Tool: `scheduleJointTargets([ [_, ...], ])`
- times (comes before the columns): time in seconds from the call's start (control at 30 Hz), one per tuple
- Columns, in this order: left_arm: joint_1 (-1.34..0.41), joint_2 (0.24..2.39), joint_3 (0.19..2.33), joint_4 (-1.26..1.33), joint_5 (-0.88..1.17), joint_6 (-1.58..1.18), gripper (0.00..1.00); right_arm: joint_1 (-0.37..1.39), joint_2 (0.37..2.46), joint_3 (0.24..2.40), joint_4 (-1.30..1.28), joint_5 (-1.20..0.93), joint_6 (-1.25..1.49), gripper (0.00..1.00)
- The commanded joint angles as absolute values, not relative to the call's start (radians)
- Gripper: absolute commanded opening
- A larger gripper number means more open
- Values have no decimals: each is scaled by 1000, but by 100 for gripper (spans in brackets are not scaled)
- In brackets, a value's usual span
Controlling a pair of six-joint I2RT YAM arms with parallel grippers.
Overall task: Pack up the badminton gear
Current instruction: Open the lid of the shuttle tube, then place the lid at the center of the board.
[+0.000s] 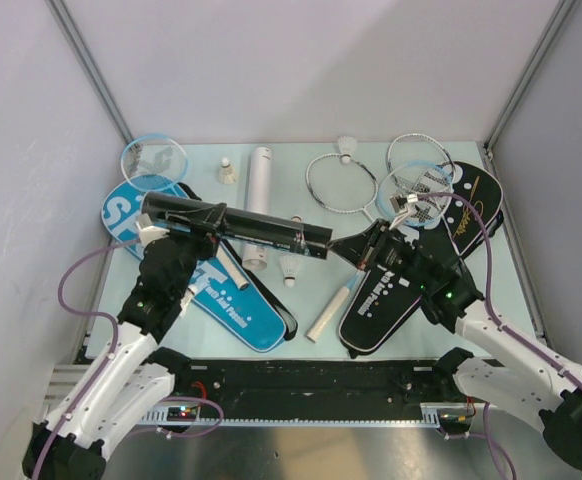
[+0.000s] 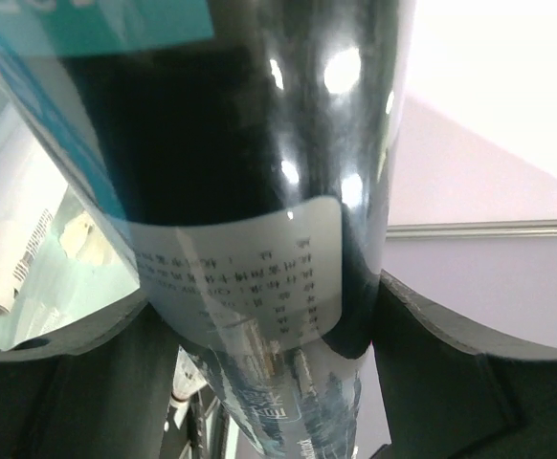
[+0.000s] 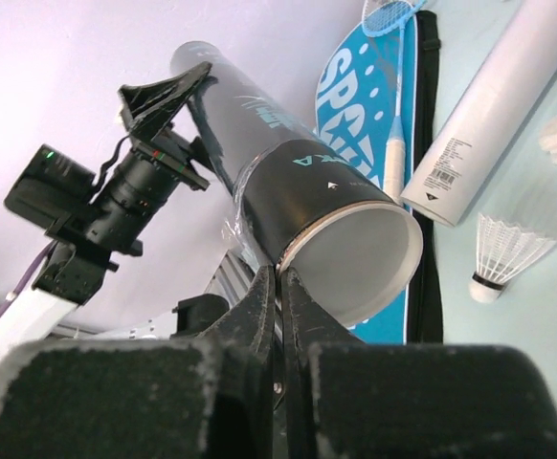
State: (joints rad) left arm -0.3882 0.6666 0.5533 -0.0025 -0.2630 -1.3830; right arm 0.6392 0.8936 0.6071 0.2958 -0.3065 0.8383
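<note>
Left claw (image 1: 183,220) is clamped around a long black tube with a glossy skin and a pale printed label (image 1: 261,225), gripping it close to its capped end. The wrist view shows a dark finger (image 2: 451,373) pressed to each flank. That tube hangs level in the air, crosswise over the pale green tabletop (image 1: 301,165), with its capped end near the grey left wall (image 1: 31,150).

Right claw (image 3: 280,287) is clenched on the black tube's thin edge or its clear film. Its pinched tips sit at the lower rim of the tube's open mouth. The mouth shows a white lining.

Under the tube lie a blue racket-shaped cover with white lettering (image 1: 226,295) and a long white tube (image 1: 259,185), the latter crossing beneath it. A white feather shuttlecock (image 1: 291,268) lies just past the black tube on the near side, and a second one (image 1: 229,172) lies near the back. A black racket-shaped cover with white print (image 1: 386,300) sits under the right arm.

Silver thin-framed rackets (image 1: 341,183) crowd the far right corner, and a light blue racket head (image 1: 154,160) sits at the far left. Grey walls close the left, back and right edges.
</note>
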Motion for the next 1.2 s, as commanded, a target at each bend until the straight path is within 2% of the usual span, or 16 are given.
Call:
scheduleJointTargets([
  [0.0,-295,704,591,7,-166,-1422,39,560,885,605,428,-426,795,0],
  [0.2,-233,706,602,6,-126,-1407,38,455,876,604,406,-583,751,0],
  [0.77,-147,696,615,6,-70,-1335,36,387,868,604,333,-689,690,0],
  [0.87,-145,678,602,8,-68,-1331,37,389,878,604,308,-644,699,0],
  [1.03,-134,620,586,-59,-93,-1302,38,404,918,614,207,-442,679,0],
  [1.17,-112,604,586,-81,65,-1354,38,439,1006,657,124,-234,626,0],
])
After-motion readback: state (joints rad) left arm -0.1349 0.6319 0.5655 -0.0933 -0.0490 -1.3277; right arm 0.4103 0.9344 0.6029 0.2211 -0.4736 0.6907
